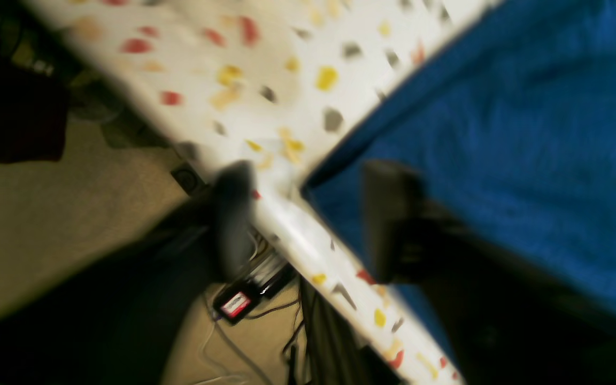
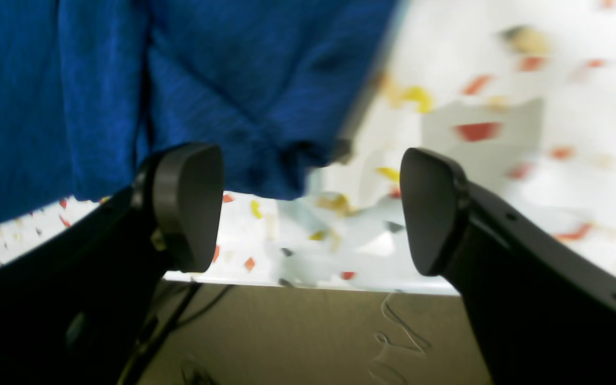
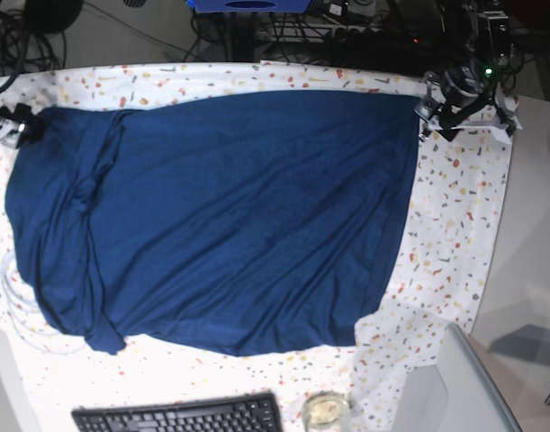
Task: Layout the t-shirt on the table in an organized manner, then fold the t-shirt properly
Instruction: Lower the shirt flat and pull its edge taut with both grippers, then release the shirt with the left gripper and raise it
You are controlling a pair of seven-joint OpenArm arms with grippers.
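The t-shirt [image 3: 229, 216] lies spread across the table [image 3: 455, 225], filling the frame's centre — laying out looks nearly done; folding not begun; left gripper [image 1: 308, 219] and right gripper [image 2: 310, 208] both gape, holding nothing — creases remain at left.

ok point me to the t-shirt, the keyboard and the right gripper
t-shirt [image 3: 229, 216], base view, middle of the spread fabric
keyboard [image 3: 180, 418], base view, centre of the keys
right gripper [image 2: 310, 208], right wrist view, gap midway between its open fingertips

Right hand [image 2: 310, 208]: black, rounded matte fingers [image 2: 187, 206].
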